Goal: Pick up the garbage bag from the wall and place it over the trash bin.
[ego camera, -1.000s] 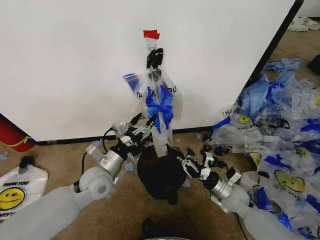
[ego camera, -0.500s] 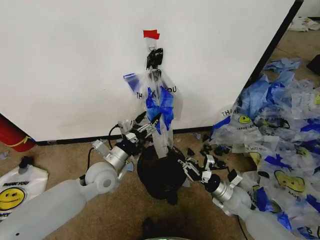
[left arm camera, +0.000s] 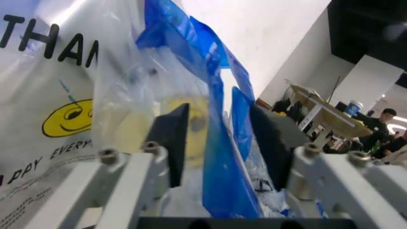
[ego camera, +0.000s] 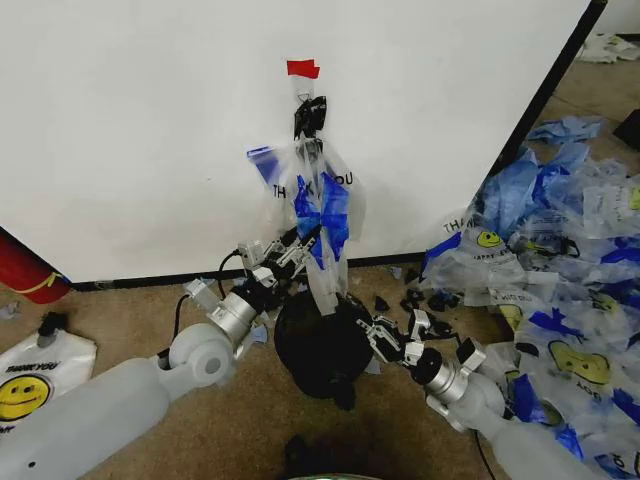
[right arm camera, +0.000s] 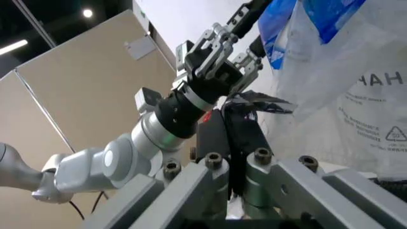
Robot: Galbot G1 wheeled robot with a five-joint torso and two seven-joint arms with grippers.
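The garbage bag [ego camera: 322, 205], clear plastic with "THANK YOU" print and blue strips, hangs on the white wall from a black clip [ego camera: 309, 113] under red tape. My left gripper [ego camera: 303, 243] is open at its lower part. In the left wrist view the blue strip and the smiley face of the garbage bag [left arm camera: 70, 100] lie between the spread fingers [left arm camera: 173, 143]. The black mesh trash bin [ego camera: 318, 350] stands on the floor below the bag. My right gripper [ego camera: 370, 324] is shut beside the bin's right rim. In its wrist view the right gripper [right arm camera: 230, 138] is pressed together.
A heap of blue-and-clear bags [ego camera: 560, 280] covers the floor on the right. A flat white smiley bag [ego camera: 30, 385] lies at the left and a red cylinder [ego camera: 22, 268] stands by the wall. Black scraps [ego camera: 420, 298] litter the carpet near the bin.
My left gripper has moved only slightly, staying by the bag's lower blue strip. The right gripper has hardly shifted.
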